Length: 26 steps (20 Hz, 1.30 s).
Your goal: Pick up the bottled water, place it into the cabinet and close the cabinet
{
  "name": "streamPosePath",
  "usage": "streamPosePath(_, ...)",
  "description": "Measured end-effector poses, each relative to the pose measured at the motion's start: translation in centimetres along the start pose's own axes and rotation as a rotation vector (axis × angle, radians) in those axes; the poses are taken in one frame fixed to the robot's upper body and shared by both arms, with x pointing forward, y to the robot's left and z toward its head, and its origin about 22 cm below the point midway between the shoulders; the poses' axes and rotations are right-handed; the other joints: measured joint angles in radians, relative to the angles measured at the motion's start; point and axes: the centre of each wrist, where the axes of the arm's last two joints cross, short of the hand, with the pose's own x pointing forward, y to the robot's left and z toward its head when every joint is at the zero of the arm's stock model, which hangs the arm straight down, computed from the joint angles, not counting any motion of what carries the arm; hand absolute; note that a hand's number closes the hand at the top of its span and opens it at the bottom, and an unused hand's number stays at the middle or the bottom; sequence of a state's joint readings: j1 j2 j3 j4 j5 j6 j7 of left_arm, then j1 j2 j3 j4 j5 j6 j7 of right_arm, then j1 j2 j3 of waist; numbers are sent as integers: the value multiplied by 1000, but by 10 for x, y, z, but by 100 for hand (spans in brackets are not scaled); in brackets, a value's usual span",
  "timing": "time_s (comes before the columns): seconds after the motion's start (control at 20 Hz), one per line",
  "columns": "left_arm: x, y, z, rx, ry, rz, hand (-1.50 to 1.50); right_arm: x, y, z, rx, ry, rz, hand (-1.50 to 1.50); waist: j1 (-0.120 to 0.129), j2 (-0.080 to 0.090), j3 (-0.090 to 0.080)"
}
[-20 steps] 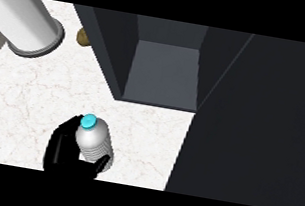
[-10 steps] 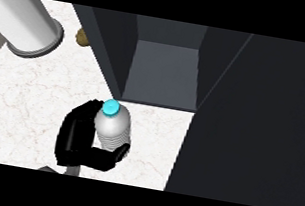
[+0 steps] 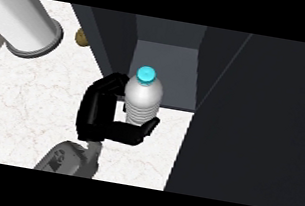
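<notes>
The bottled water (image 3: 143, 100), clear with a cyan cap, stands upright in my left hand (image 3: 97, 112). The hand is shut on it from the left, fingers round the far side and thumb round the near side. The bottle is right at the front of the open dark cabinet (image 3: 162, 71), its cap showing above the cabinet floor's front edge. The cabinet's open door (image 3: 271, 125) fills the view's right side. My right hand does not show.
A large white cylinder with a grey end (image 3: 21, 22) lies at the upper left on the white marble counter (image 3: 20, 103). A small brownish round thing (image 3: 82, 37) sits by the cabinet's left wall.
My left hand has carried the bottle away from me across the counter, up to the cabinet's opening. More of the forearm now shows.
</notes>
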<state>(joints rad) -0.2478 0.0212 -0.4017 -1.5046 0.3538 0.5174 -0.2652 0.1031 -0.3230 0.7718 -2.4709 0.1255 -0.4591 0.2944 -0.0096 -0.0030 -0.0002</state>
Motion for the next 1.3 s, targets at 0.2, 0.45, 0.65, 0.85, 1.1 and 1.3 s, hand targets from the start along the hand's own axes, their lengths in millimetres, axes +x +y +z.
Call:
streamPosePath(0.2, 2, -14, -16, 14, -25, -36, 150, -1, -2, 0, -2, -4, 15, -150, -1, 1, 0)
streamPosePath(0.45, 4, -17, -50, 32, -27, -86, 150, -2, -3, 1, -5, -9, 17, -150, -4, 2, 0)
streamPosePath(0.65, 4, -28, -68, 55, -31, -135, 150, -3, -3, 6, -8, -3, 18, -150, -9, 2, 0)
streamPosePath(0.85, 0, -30, -82, 55, -13, -182, 150, -4, -4, 9, -15, -4, 19, -150, -9, 2, 0)
streamPosePath(1.1, -8, -29, -108, 77, 5, -266, 150, -4, -5, 11, -20, -13, 18, -150, -15, 3, 0)
streamPosePath(1.3, -13, -32, -123, 104, 12, -310, 150, -4, -8, 11, -12, -20, 31, -150, -20, 4, 0)
